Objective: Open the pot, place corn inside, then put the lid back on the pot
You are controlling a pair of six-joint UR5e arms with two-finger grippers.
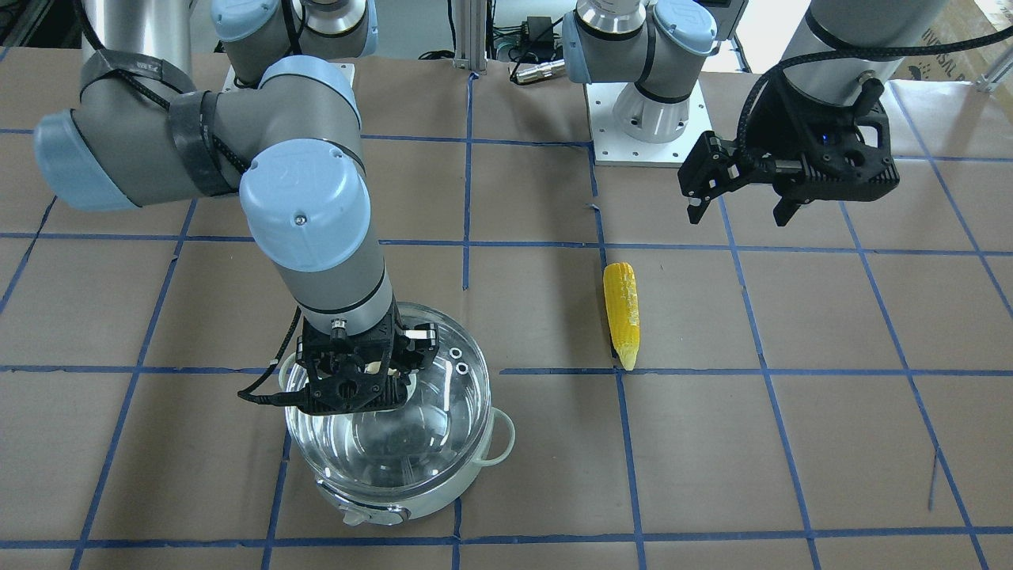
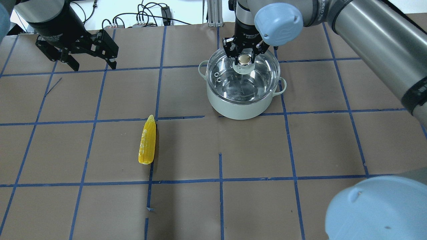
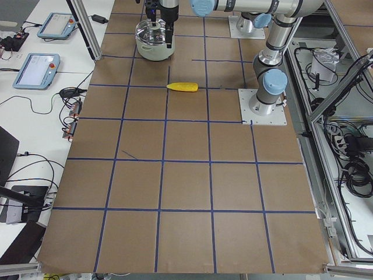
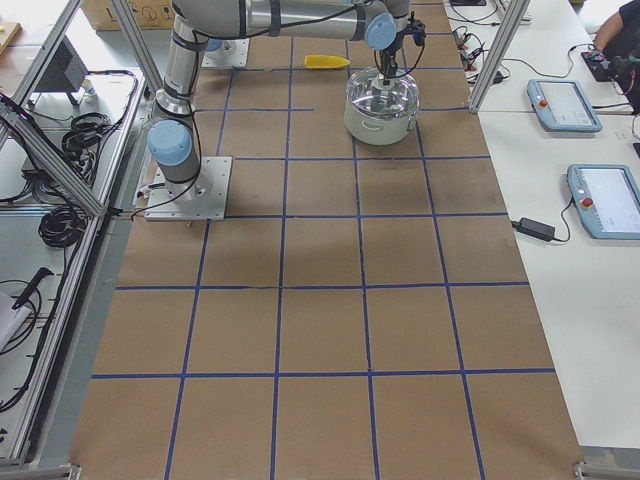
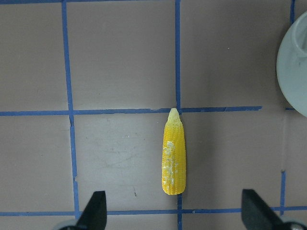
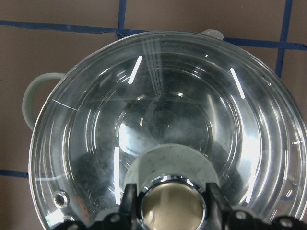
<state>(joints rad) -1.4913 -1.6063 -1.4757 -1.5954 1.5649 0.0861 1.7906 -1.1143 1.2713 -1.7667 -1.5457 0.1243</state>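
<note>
The pale mint pot (image 2: 240, 106) stands slightly right of the middle of the table. The clear glass lid (image 2: 248, 85) lies over it. My right gripper (image 2: 245, 60) is shut on the lid's steel-rimmed knob (image 6: 171, 207), one finger on each side. In the front-facing view the lid (image 1: 443, 412) looks slightly raised and tilted over the pot (image 1: 427, 499). The yellow corn (image 2: 147, 141) lies flat on the table to the pot's left, also in the left wrist view (image 5: 173, 153). My left gripper (image 2: 94, 66) hangs open and empty, high above the table's far left.
Brown paper with a blue tape grid covers the table (image 2: 300, 150). The right arm's elbow (image 1: 305, 206) hangs over the area behind the pot. Cables and mounts line the far edge (image 2: 150, 16). Operator tablets (image 3: 38, 70) lie on a side bench.
</note>
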